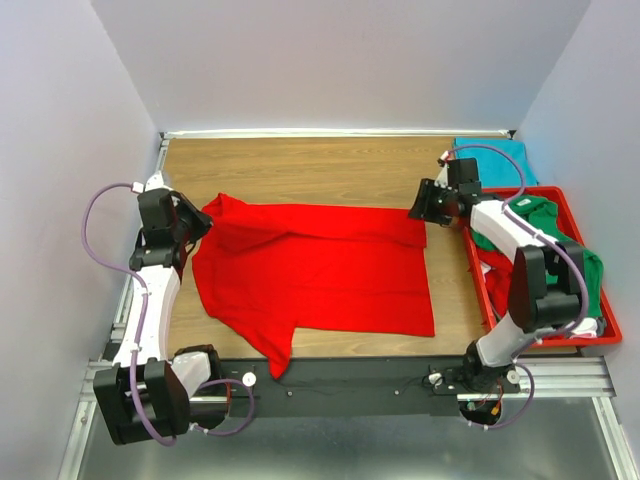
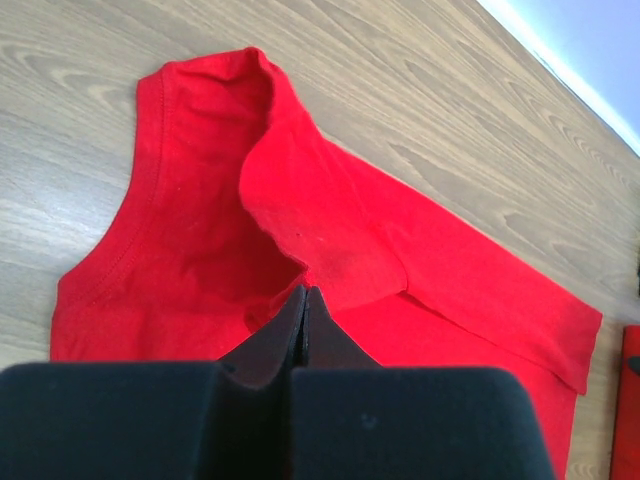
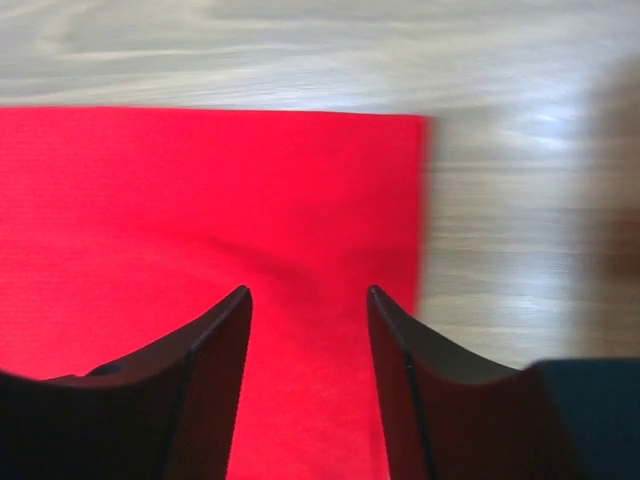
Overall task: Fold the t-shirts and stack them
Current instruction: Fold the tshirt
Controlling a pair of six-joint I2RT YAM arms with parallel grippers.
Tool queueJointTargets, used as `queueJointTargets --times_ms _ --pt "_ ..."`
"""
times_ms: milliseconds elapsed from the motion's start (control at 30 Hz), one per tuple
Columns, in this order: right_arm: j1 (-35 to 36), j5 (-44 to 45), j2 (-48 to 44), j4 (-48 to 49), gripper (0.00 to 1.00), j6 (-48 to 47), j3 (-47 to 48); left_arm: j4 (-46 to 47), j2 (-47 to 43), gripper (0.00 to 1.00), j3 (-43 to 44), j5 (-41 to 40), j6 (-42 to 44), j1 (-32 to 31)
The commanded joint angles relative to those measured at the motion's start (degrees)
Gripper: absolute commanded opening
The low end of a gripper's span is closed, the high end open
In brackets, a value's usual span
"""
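**Top external view**
1. The red t-shirt (image 1: 320, 265) lies spread flat on the table (image 1: 300, 165), between the 2 arms. 1 sleeve points toward the near edge.
2. The left gripper (image 1: 197, 222) sits at the shirt's left, neck end. The right gripper (image 1: 420, 205) sits at the far right corner of the hem. Judged purpose: 1 hold at each end lets the cloth be drawn taut and smooth before the first fold.
3. The tray (image 1: 603, 290) stands at the right edge of the table and holds a green t-shirt (image 1: 548, 215). A teal t-shirt (image 1: 492, 155) lies beyond the tray in the far right corner.
4. The tray is just beside the right arm's elbow. This limits any swing of that arm to the right.

**Left wrist view**
1. The left gripper (image 2: 305, 295) has its fingers pressed together, with no gap.
2. A raised ridge of red cloth beside the neckline runs up to the fingertips, so the fingers appear to pinch the shirt there.
3. The neck opening is buckled and will need flattening.

**Right wrist view**
1. The picture is blurred.
2. The right gripper (image 3: 308, 292) has its fingers spread partway. They stand above the hem corner, with only flat cloth visible in the gap.
3. No cloth is gripped. The shirt edge lies straight on bare wood.
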Motion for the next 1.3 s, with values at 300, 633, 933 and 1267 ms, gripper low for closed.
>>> queueJointTargets --times_ms 300,633,933,1267 --pt "25.87 -1.28 0.99 2.35 0.55 -4.97 6.31 1.66 -1.72 0.0 -3.72 3.89 -0.26 0.54" --pt "40.64 -1.02 14.7 9.82 0.52 -7.96 14.57 3.24 2.24 0.0 -4.16 5.46 0.62 0.1" --pt "41.09 9.34 13.84 10.97 0.52 -5.33 12.74 0.7 -3.38 0.0 -3.64 7.23 -2.81 -0.78" --pt "41.0 19.19 8.73 11.06 0.52 -5.06 7.46 -1.59 -6.02 0.0 -5.04 9.25 -3.77 -1.66"
